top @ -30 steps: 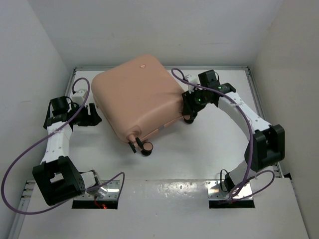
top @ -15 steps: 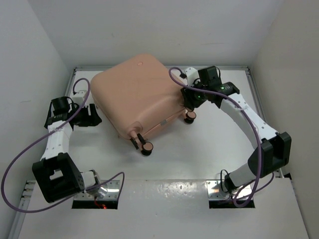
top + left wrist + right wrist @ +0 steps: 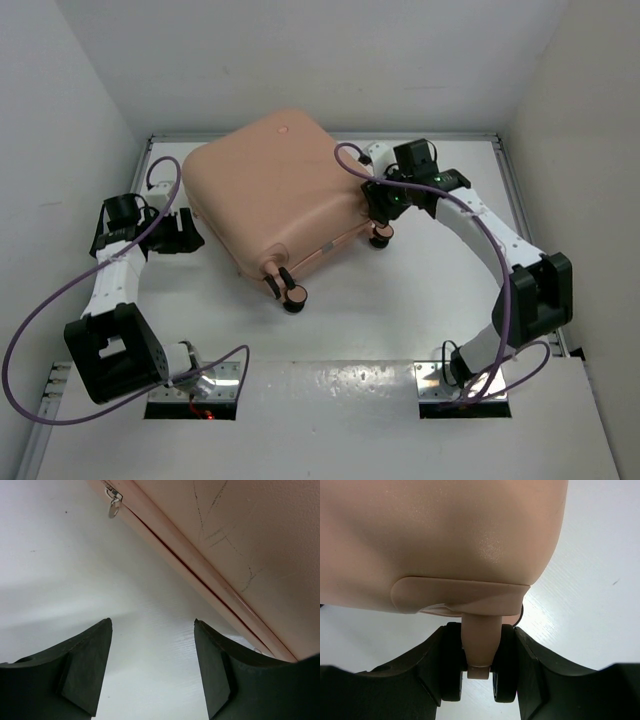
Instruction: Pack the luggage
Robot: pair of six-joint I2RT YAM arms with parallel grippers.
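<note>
The white table (image 3: 400,300) carried the luggage (image 3: 275,195), a peach-pink hard shell lying closed and flat across the far middle of the surface, turned at an angle so that one wheeled edge faced the arm bases. The left arm (image 3: 115,285) reached up the left side and the right arm (image 3: 500,240) curved in from the right. The right gripper (image 3: 379,222) sat at the luggage's right corner; in its wrist view the right gripper (image 3: 481,630) was clenched on the twin caster (image 3: 481,650), a black finger pressed against each outer wheel below the rounded shell (image 3: 445,535). The left gripper (image 3: 185,232) lay just beside the luggage's left edge, and in its wrist view the left gripper (image 3: 152,625) was released, jaws spread wide with only bare table between them, the scuffed shell (image 3: 240,530) passing diagonally above. A second caster (image 3: 293,295) stuck out at the near corner. A small metal zipper pull (image 3: 114,508) hung from the seam.
</note>
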